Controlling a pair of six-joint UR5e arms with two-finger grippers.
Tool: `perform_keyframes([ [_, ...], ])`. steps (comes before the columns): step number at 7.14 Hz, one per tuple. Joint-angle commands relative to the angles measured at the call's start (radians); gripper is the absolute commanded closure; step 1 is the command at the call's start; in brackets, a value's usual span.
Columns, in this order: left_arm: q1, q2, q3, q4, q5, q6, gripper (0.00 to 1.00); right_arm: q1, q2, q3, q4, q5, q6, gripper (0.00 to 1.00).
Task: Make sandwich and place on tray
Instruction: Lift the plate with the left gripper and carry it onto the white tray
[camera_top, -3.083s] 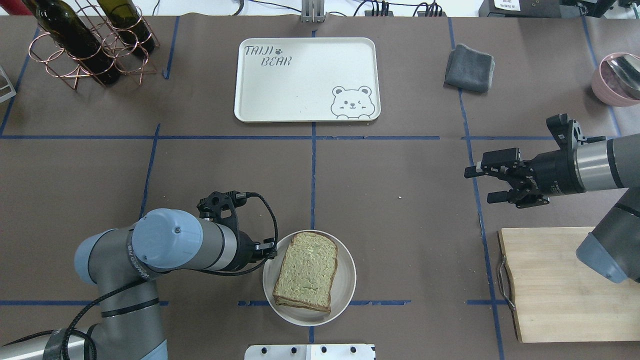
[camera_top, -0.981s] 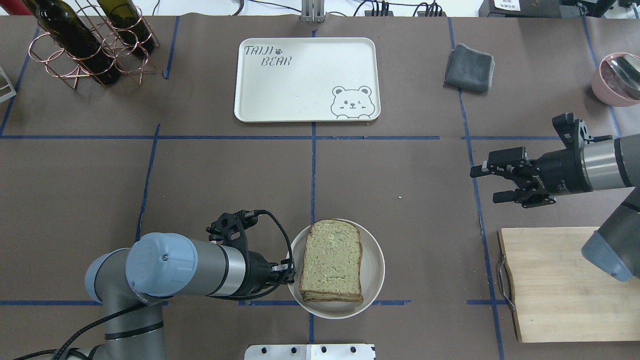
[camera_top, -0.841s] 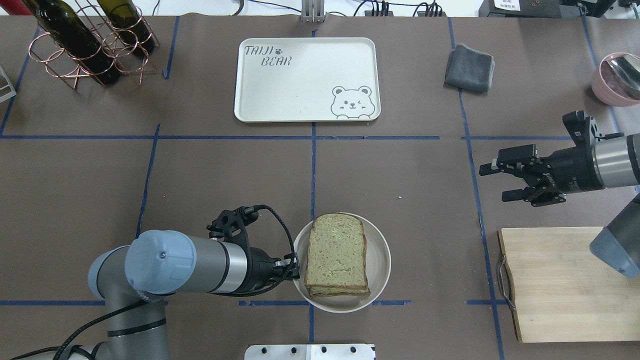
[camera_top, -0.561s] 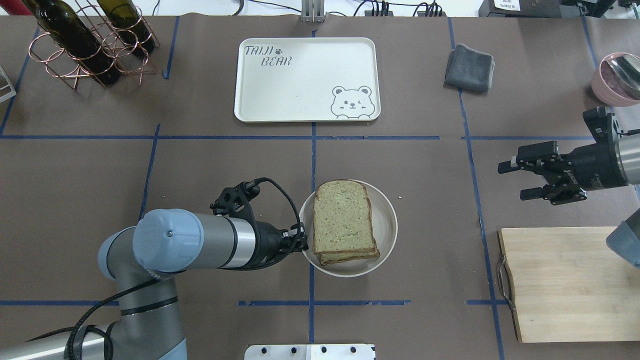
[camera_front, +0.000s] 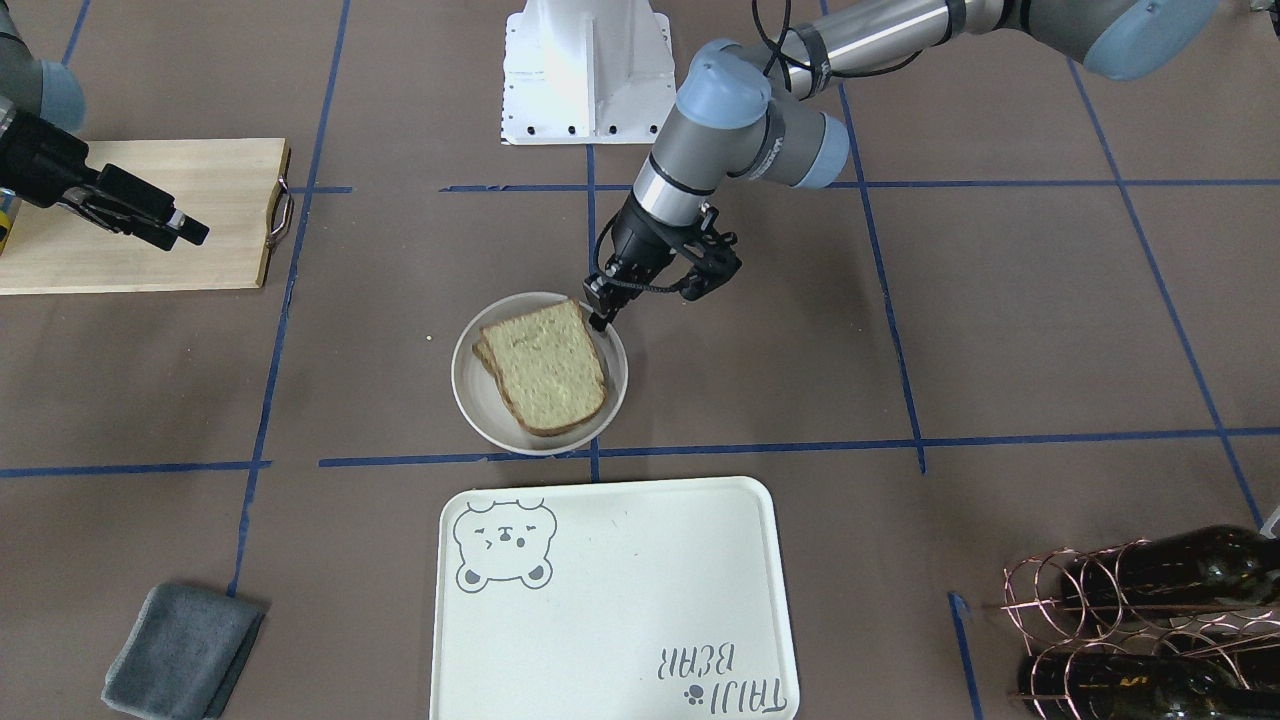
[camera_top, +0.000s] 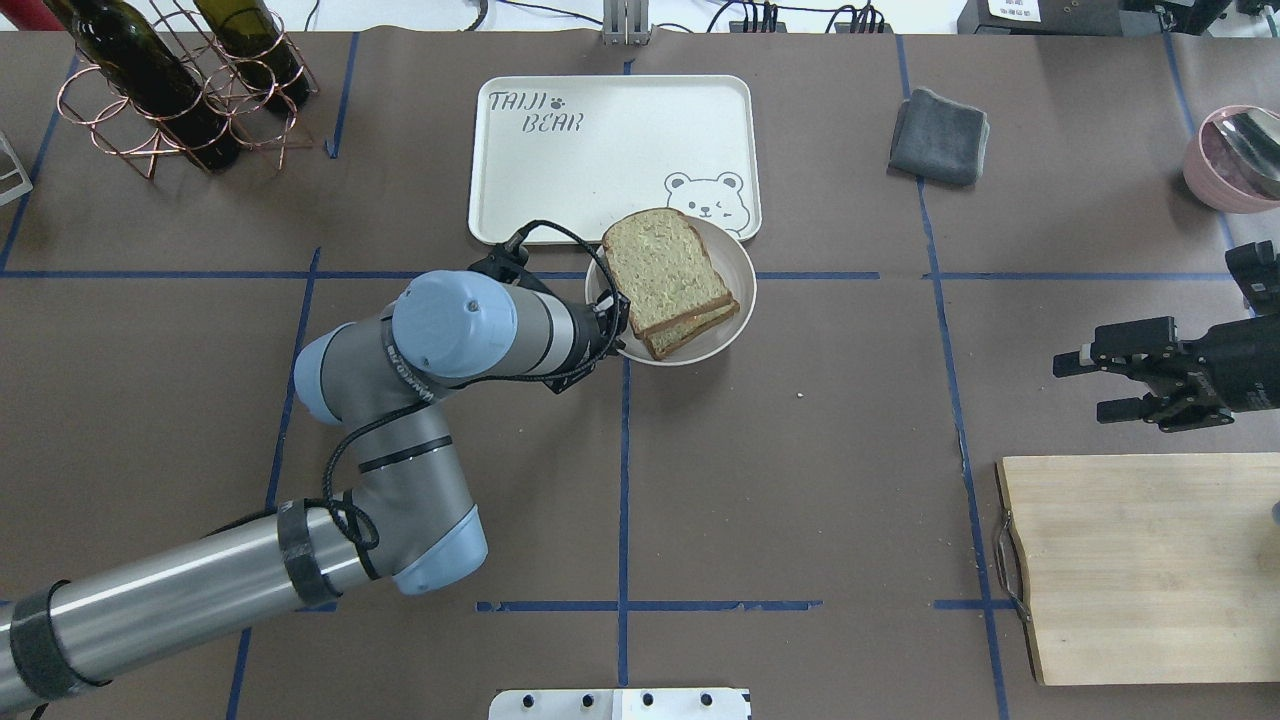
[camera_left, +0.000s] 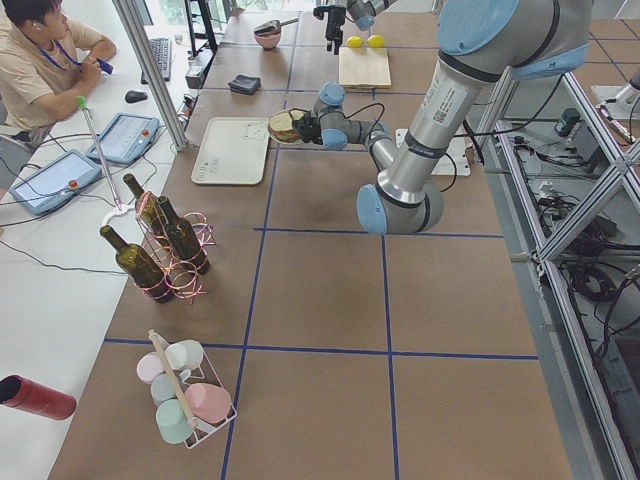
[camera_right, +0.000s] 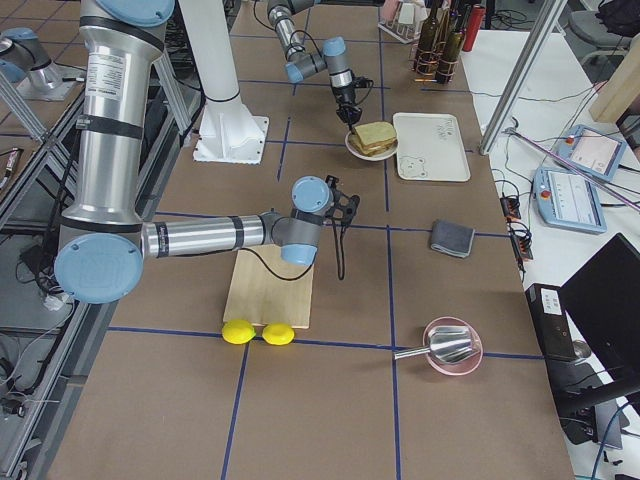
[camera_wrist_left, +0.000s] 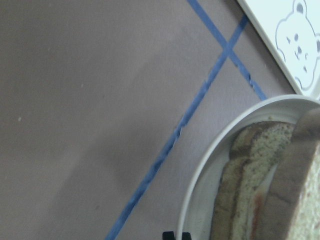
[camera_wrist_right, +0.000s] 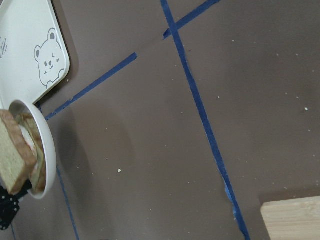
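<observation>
The sandwich, two tan-green bread slices with dark crusts, lies on a small round white plate. The egg is hidden between the slices. My left gripper is shut on the plate's rim and holds it in the air by the near right corner of the cream bear tray. In the front-facing view the plate hangs just short of the tray, with the sandwich flat on it. My right gripper is open and empty, far right, above the wooden board's far edge.
A wooden cutting board lies near right, with two lemons beside it. A grey cloth lies far right, a pink bowl at the right edge, and a wire rack with wine bottles far left.
My left arm has lifted the plate with the sandwich from the near middle and carried it forward to the tray's near right corner. My right arm has drawn back to the right, still open.
</observation>
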Motion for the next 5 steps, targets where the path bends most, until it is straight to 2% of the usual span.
perform_keyframes([
  [1,-0.061,-0.078,0.173,0.018,0.012,-0.085,1.00,-0.002,-0.069,-0.005,0.078,-0.005,-0.002,0.00],
  [5,-0.167,-0.224,0.410,-0.045,0.020,-0.081,1.00,-0.002,-0.065,-0.002,0.081,-0.002,-0.002,0.00],
])
